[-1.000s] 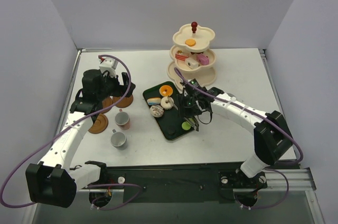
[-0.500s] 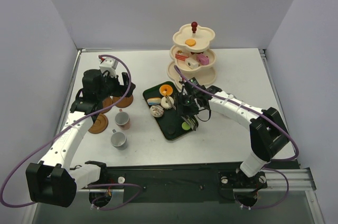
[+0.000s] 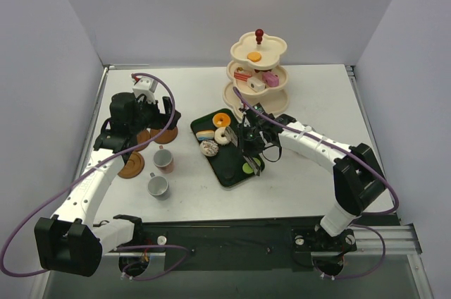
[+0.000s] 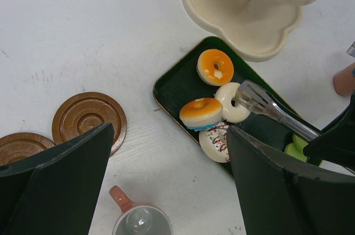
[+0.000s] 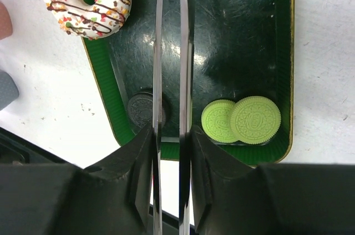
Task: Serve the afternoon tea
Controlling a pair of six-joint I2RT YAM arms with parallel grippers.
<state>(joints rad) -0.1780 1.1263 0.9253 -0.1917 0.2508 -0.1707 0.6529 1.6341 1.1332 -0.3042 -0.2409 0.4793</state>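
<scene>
the right gripper (image 5: 171, 154) is pressed onto the tongs (image 5: 158, 52), one finger against each arm, so the two blades run close together with only a thin gap. it hangs over the tray (image 5: 238, 41) in the middle of the desk, and the blades reach toward the tray's far end. in the left wrist view the tongs' tip touches the white donut (image 4: 232, 103); whether it pinches that donut i cannot tell. bunched around it at the far end lie the orange donut (image 4: 215, 67), the striped donut (image 4: 201, 113) and the sprinkled donut (image 4: 213, 142). two green cookies (image 5: 244, 121) overlap at the tray's near end. a dark cookie (image 5: 141, 110) lies by the rim there, partly behind a blade.

the left gripper (image 4: 169, 135) is spread wide and holds nothing. it hovers above the saucers (image 4: 89, 121) near the left edge. the pink cup (image 3: 163, 159) and the grey cup (image 3: 158, 186) stand upright on the desk between the saucers and the tray, the grey one closer to the near edge.

the stand (image 3: 276, 105) is by the far edge, right of the middle, just beyond the tray. its top tier carries an orange sweet (image 3: 254, 56), and the middle tier carries cake slices (image 3: 257, 80).
</scene>
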